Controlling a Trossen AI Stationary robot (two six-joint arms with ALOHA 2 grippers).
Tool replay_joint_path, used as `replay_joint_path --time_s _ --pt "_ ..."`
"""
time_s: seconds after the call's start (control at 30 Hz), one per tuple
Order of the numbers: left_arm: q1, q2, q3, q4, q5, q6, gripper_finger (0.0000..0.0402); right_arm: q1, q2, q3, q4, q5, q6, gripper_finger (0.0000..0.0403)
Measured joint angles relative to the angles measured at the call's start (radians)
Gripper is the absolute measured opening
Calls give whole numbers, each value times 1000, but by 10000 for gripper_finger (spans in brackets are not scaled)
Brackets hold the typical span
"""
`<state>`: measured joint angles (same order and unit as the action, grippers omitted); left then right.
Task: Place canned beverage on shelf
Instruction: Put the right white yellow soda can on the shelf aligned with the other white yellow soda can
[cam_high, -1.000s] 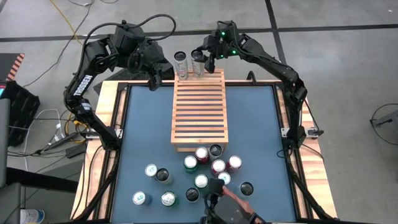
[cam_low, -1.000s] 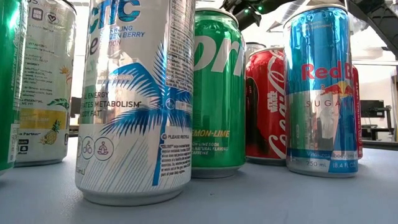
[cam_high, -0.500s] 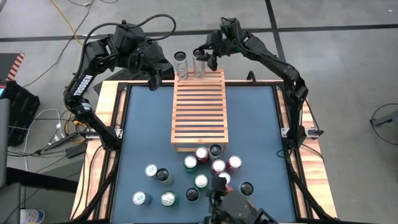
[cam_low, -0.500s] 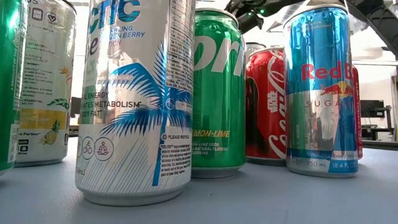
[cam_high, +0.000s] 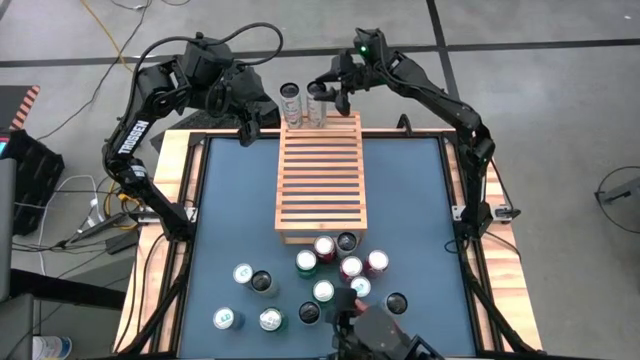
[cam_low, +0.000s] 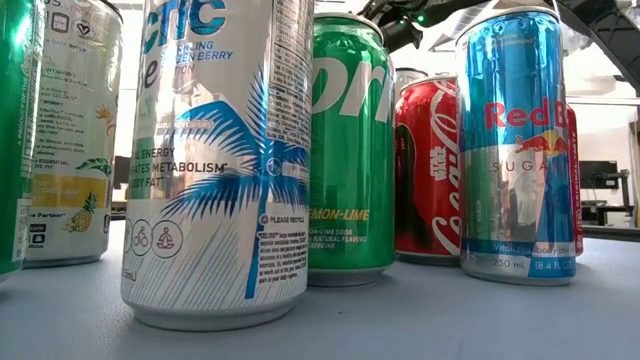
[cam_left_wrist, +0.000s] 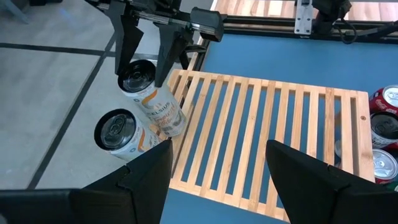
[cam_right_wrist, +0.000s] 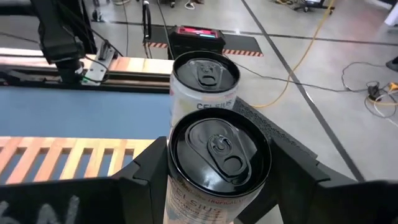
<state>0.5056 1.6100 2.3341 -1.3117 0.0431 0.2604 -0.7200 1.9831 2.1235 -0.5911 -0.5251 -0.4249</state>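
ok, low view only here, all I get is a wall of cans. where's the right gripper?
Observer: The right gripper is at the far end of the shelf, set around an upright white Celsius can.
Operator: anything else at that end?
Observer: A second Celsius can stands upright right beside the first one.
Operator: left arm?
Observer: The left gripper is open and empty, by the shelf's far corner on the second can's side.
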Motion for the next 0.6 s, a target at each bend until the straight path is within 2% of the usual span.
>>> replay_joint_path --time_s 0.33,0.6 --pt "0 0 0 0 -3 16 247 7 0 0 -7 0 -56 212" --pt "0 0 0 0 -3 17 247 12 0 0 -41 -1 -72 244"
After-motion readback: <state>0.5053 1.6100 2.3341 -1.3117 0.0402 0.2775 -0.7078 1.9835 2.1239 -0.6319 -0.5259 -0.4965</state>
